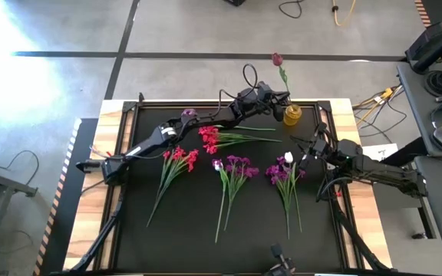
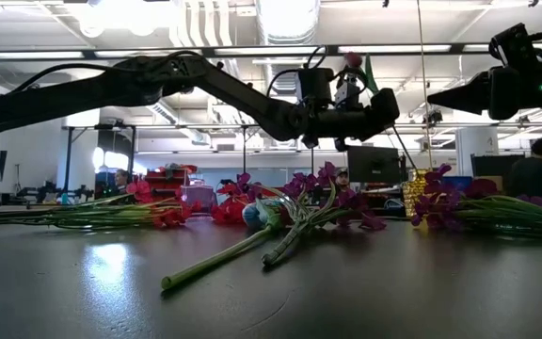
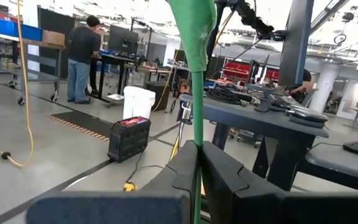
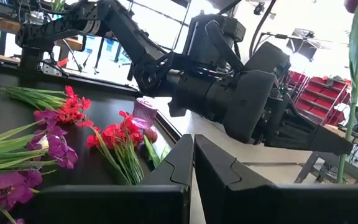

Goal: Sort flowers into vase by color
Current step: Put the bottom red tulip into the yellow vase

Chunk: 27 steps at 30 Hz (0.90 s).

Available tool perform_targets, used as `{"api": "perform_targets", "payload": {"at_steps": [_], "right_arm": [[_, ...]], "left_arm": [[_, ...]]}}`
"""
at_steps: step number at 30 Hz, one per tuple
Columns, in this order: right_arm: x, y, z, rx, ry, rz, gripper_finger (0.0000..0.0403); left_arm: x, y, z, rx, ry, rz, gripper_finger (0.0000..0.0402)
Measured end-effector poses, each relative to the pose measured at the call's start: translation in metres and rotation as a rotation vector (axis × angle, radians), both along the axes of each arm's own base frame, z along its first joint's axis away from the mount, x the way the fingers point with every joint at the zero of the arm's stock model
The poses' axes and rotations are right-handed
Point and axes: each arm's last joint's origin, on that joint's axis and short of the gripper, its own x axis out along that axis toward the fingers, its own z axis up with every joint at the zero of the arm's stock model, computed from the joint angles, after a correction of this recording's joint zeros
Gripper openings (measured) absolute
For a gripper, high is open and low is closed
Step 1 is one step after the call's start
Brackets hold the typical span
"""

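My left gripper [image 1: 282,97] reaches across to the table's far right and is shut on a green-stemmed flower with a dark pink bud [image 1: 277,58]. It stands just beside a yellow vase [image 1: 291,115]. A purple glass vase [image 4: 145,112] stands under the left arm at the far edge. Two red bunches [image 1: 179,158] [image 1: 209,138] and two purple bunches [image 1: 236,165] [image 1: 285,170], one with a white bud [image 1: 288,158], lie flat on the black mat. My right gripper [image 1: 307,149] is shut, holds nothing, and hovers right of the white bud. My left gripper pinches the flower's green stem [image 3: 196,118] between its two fingers, below a broad leaf [image 3: 194,31]. The fingers come level from the table's left and lie across the stem. The flower stands nearly upright, bud [image 2: 353,59] uppermost; its lower end is hidden, so whether it reaches the vase I cannot tell.
Three bunches' stems point toward the table's near edge, and one red bunch's point right, across the mat's middle. Wooden table edges flank the mat [image 1: 206,230]. Cables and a desk with equipment stand off the table's right side. People stand far back in the room.
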Motion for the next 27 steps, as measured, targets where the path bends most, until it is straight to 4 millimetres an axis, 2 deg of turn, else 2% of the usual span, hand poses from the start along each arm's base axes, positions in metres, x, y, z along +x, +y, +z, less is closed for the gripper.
{"api": "perform_targets", "payload": {"at_steps": [12, 23, 27], "right_arm": [[0.0, 0.0, 0.0, 0.0, 0.0, 0.0, 0.0009], [0.0, 0.0, 0.0, 0.0, 0.0, 0.0, 0.0009], [0.0, 0.0, 0.0, 0.0, 0.0, 0.0, 0.0009]], "left_arm": [[0.001, -0.002, -0.0011, 0.012, 0.017, 0.0, 0.0097], [0.0012, -0.0018, -0.0027, -0.002, 0.053, -0.004, 0.0087], [0.0017, -0.0025, -0.006, -0.018, 0.098, -0.027, 0.0098]]}}
